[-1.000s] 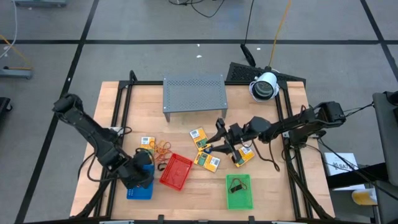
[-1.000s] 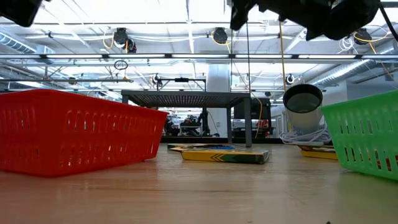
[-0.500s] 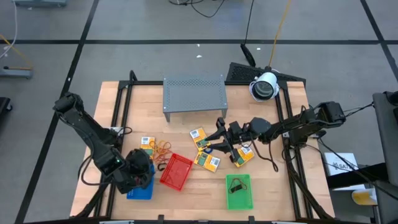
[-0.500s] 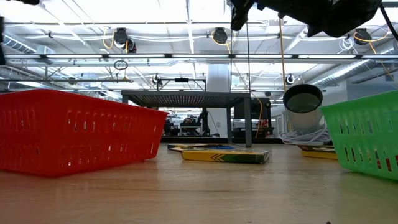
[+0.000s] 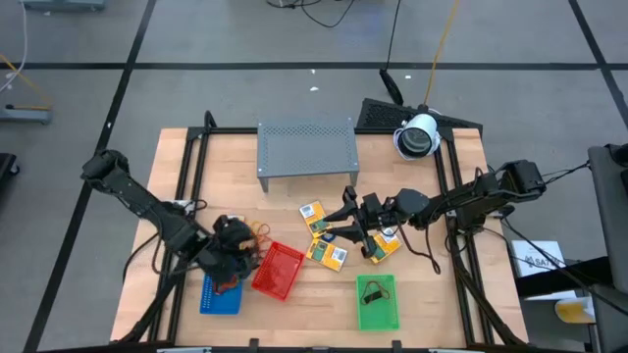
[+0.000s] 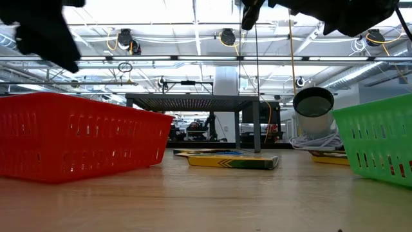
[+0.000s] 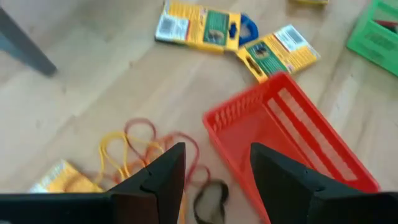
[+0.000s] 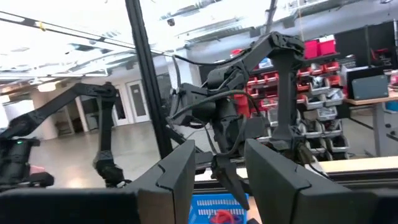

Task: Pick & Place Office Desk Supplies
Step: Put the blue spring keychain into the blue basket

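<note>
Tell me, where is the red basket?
The red basket sits near the table's front, between the blue basket and the green basket, seen from above.

Yellow packets [image 7: 203,26]: coloured print and a white label panel, no word or number legible
Packets on the table, high view [image 5: 326,253]: print too small to read
White sheet [image 5: 536,262] at 3 o'clock off the table: dark marking, not legible
Red bins on shelves [image 8: 317,46] in the room: no label readable
Red tray [image 7: 292,134], green tray [image 5: 378,302], blue tray [image 5: 218,297], grey rack [image 5: 305,147]: no text seen
Readable text overall: none
</note>
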{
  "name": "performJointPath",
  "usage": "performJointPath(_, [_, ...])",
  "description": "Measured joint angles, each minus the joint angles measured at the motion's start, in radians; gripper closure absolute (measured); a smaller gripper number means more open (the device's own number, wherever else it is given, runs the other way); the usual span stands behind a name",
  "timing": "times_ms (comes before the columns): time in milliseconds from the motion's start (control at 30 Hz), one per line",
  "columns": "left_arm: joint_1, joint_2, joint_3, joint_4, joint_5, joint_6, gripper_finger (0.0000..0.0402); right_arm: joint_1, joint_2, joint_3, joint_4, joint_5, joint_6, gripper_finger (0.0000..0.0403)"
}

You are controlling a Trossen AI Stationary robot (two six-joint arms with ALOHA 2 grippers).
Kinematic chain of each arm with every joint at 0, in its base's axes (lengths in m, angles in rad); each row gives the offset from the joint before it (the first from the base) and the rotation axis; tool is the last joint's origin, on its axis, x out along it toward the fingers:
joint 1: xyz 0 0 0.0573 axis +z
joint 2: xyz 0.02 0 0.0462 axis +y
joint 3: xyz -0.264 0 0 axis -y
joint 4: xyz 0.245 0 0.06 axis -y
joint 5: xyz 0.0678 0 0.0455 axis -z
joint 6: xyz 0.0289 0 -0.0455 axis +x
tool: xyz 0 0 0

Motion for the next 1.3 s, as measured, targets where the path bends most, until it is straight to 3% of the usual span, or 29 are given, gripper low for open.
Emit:
performJointPath(233, [0.132,0.0,0.0,0.161,0.0,0.27,0.0213,0.011,0.0,0.0,-0.148,-0.002,-0.041,0.0271])
performJointPath(467, [0.243,0.0,0.0,0.295,-0.044,0.437,0.0213,0.057,0.0,0.0,-0.323,0.178,-0.213,0.0271])
performJointPath(533, [0.266,0.0,0.0,0.319,-0.039,0.463,0.0213,0.064,0.0,0.021,-0.374,0.187,-0.263,0.0271])
performJointPath(633, [0.303,0.0,0.0,0.338,-0.008,0.487,0.0213,0.068,0.0,0.096,-0.554,0.183,-0.322,0.0271])
performJointPath(800, [0.345,0.0,0.0,0.343,0.005,0.497,0.0213,0.064,0.0,0.196,-0.894,0.266,-0.405,0.0271])
performJointPath(1133, [0.4,0.0,0.0,0.418,0.052,0.572,0.0213,0.057,0.0,0.202,-1.129,0.25,-0.48,0.0271])
performJointPath(1300, [0.418,0.0,0.0,0.465,0.082,0.593,0.0213,0.044,0.0,0.202,-1.191,0.152,-0.514,0.0271])
